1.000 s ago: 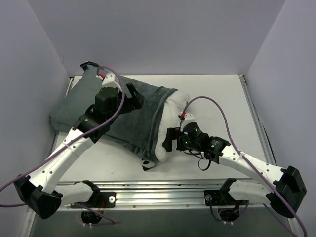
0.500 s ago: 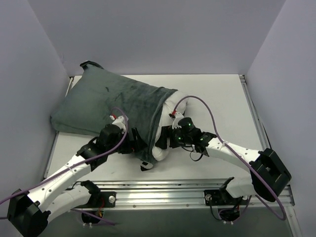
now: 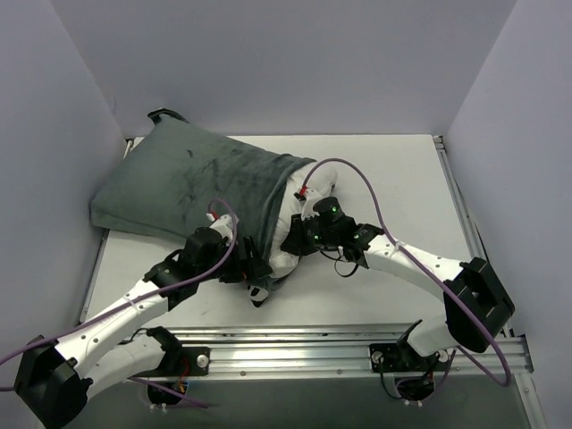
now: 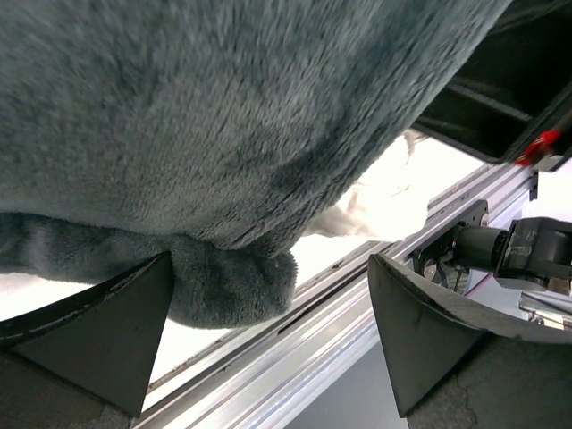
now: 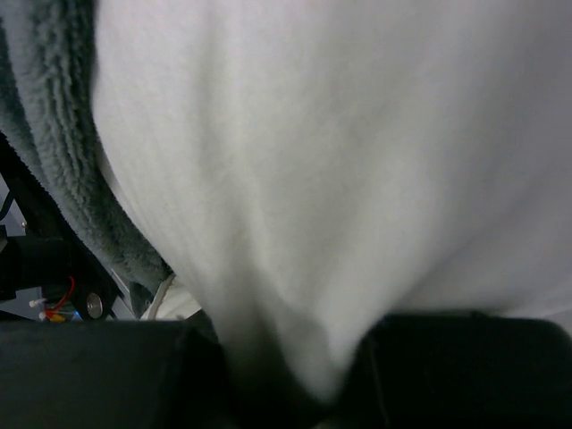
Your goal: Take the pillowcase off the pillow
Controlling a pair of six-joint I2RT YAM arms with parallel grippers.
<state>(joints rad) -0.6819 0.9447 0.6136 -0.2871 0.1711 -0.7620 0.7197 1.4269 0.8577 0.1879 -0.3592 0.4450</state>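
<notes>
The pillowcase (image 3: 192, 183), grey-green velvety face up, lies at the far left of the table. From its open right end bulges the white pillow (image 3: 300, 198). My right gripper (image 3: 293, 243) is shut on a fold of the pillow (image 5: 340, 179), with the white fabric pinched between its dark fingers (image 5: 465, 366). The pillowcase edge (image 5: 54, 134) shows at the left of that view. My left gripper (image 3: 255, 268) stands open at the pillowcase's near corner. In the left wrist view the hem (image 4: 223, 286) hangs beside the left finger (image 4: 98, 331), ungripped.
An aluminium rail (image 3: 295, 344) runs along the near table edge, and it shows close below the left gripper (image 4: 340, 340). Grey walls close in on three sides. Purple cables loop over both arms. A black strap (image 3: 161, 114) sticks out at the far left corner.
The left arm has come off the top of the pillowcase down to its near corner, still open. The right gripper moved left into the exposed pillow end and closed on it.
</notes>
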